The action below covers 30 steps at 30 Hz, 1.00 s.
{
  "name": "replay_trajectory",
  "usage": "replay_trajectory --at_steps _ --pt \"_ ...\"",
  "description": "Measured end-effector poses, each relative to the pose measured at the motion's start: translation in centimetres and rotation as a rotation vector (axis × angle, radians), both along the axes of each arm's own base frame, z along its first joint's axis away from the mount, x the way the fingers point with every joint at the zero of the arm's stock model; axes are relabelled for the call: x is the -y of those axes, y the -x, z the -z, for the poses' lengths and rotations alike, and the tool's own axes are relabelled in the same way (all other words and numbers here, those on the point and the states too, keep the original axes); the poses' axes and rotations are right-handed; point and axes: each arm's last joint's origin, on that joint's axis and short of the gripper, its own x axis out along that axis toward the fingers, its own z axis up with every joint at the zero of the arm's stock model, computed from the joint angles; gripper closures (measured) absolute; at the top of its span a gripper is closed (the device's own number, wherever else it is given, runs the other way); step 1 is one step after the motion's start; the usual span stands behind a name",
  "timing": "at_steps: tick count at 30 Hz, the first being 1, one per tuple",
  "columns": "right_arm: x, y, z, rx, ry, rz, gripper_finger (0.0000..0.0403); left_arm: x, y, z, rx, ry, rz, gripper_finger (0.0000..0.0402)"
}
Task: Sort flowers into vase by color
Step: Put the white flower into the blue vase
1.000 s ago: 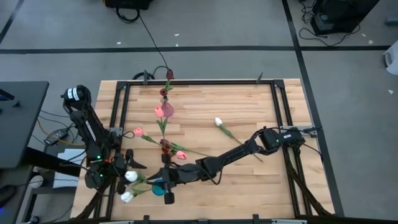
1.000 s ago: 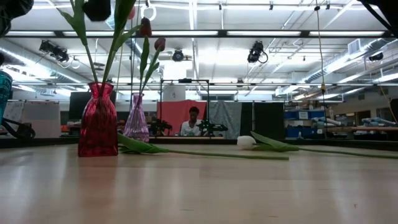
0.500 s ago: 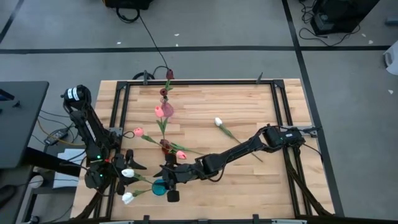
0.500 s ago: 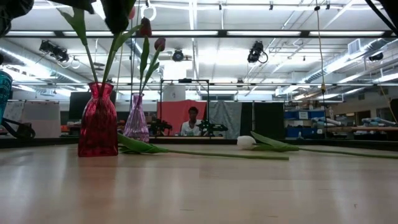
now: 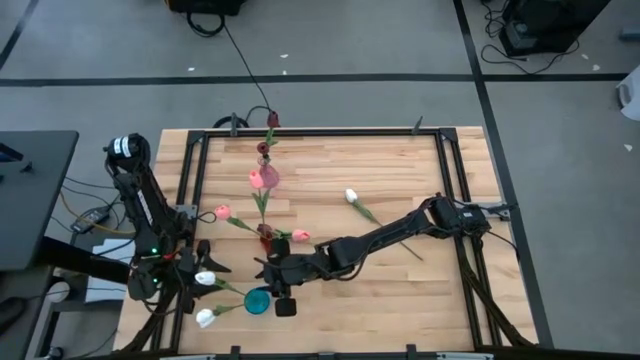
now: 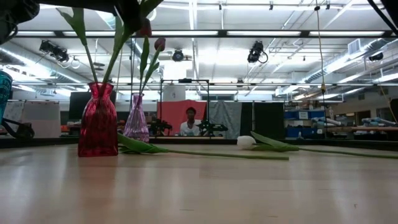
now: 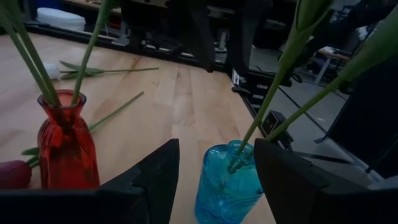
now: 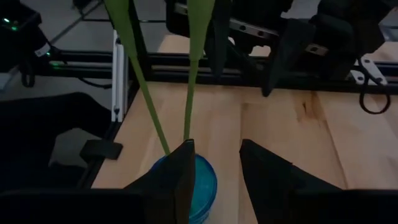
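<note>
A blue vase stands near the table's front left and holds two white flowers by their stem ends. Their stems lean out toward my left arm. My right gripper is open just right of the vase, its fingers close beside the stems; I cannot tell whether they touch. My left gripper waits open to the left of the vase. A red vase holds pink flowers. A pink vase holds maroon ones.
One white flower lies flat on the boards right of centre, its stem running toward the right arm. A maroon head lies beside the red vase. A black rail frame borders the table. Bare wood is at front right.
My right gripper has shifted a little to the right beside the blue vase, sinking slightly. The vase's mouth now shows uncovered. The white flowers stay in the vase.
</note>
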Motion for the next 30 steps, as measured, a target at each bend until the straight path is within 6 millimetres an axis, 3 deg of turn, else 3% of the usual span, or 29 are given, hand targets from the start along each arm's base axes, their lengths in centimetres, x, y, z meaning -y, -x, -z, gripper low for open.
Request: replay_trajectory --at_steps 5,12,15,22,30 --pt "0.6 0.0 0.2 -0.036 0.000 -0.006 0.0262 0.0 0.1 0.0 0.006 -0.005 -0.010 0.0188" --pt "1.1 0.7 -1.7 -0.030 0.023 -0.013 0.0262 -0.1 0.1 0.0 0.009 -0.009 -0.017 0.0188" --pt "1.7 1.0 -1.3 -0.046 0.023 -0.015 0.0262 -0.1 0.1 0.1 0.008 -0.011 -0.017 0.0188" --pt "3.5 4.6 -1.5 0.015 -0.046 0.020 0.0262 -0.1 0.1 0.1 0.007 -0.014 -0.019 0.0188" --pt "4.6 9.1 0.0 0.018 -0.078 0.085 0.0262 -0.2 0.1 0.1 0.012 -0.017 -0.029 0.0188"
